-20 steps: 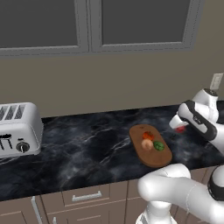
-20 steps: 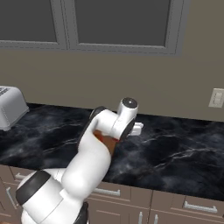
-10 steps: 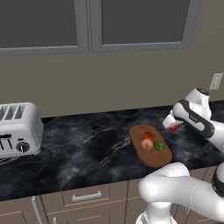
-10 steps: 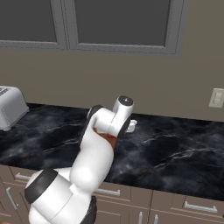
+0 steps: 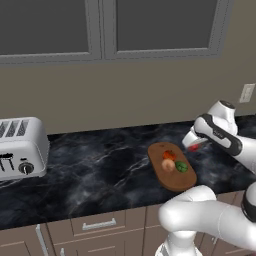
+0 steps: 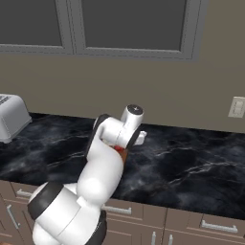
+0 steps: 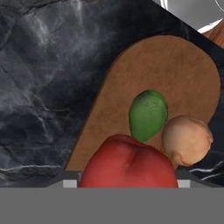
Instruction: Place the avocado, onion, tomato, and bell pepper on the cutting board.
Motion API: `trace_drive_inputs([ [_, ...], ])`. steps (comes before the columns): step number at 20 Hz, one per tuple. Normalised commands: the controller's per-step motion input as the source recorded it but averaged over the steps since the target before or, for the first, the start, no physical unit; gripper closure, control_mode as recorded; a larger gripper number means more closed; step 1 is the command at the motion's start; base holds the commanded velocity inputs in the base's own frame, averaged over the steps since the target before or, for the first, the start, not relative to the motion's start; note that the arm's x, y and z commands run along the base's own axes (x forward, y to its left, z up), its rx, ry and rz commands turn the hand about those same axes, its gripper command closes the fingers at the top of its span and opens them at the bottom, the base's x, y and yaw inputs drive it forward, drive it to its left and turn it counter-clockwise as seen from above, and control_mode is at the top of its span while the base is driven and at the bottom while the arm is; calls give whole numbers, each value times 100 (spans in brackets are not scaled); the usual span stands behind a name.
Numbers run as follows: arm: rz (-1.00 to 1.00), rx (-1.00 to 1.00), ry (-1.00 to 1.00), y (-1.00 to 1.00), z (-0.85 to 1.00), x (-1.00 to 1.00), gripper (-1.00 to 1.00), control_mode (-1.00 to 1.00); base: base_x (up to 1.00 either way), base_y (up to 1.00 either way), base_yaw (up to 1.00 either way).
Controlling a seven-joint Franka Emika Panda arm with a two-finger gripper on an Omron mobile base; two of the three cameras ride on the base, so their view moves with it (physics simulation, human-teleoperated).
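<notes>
The brown oval cutting board (image 5: 175, 179) lies on the black marble counter. On it sit the orange-red tomato (image 5: 169, 155), the pale onion (image 5: 167, 165) and the green avocado (image 5: 181, 167). My gripper (image 5: 195, 146) hangs just off the board's right far edge, shut on the red bell pepper (image 5: 194, 148). The hand view looks down past the bell pepper (image 7: 127, 162), which sits between the fingertips, onto the avocado (image 7: 148, 114), the onion (image 7: 187, 140) and the cutting board (image 7: 166, 65). The tomato is hidden there. In the right base view the arm hides the board, and a bit of the bell pepper (image 6: 119, 150) peeks out.
A silver toaster (image 5: 20, 147) (image 6: 12, 122) stands at the counter's left end. A wall outlet (image 5: 247, 92) (image 6: 236, 106) is on the right. A dark window runs above the counter, and drawers line its front.
The arm has swung left, carrying the bell pepper from the counter's right side to the cutting board's edge. The produce on the board has not moved.
</notes>
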Motion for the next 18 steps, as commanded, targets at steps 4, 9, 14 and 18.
trace_drive_inputs([
  [4, 10, -1, 0, 1, -21, 0, 100, -100, 0, 0, 0],
  [9, 9, 0, 0, 0, -17, 5, 100, -100, 0, 0, 0],
  [14, 9, 0, 0, 2, -10, 2, 100, -100, 0, 0, 0],
  [18, 9, 0, 0, 1, -9, 0, 100, -100, 0, 0, 0],
])
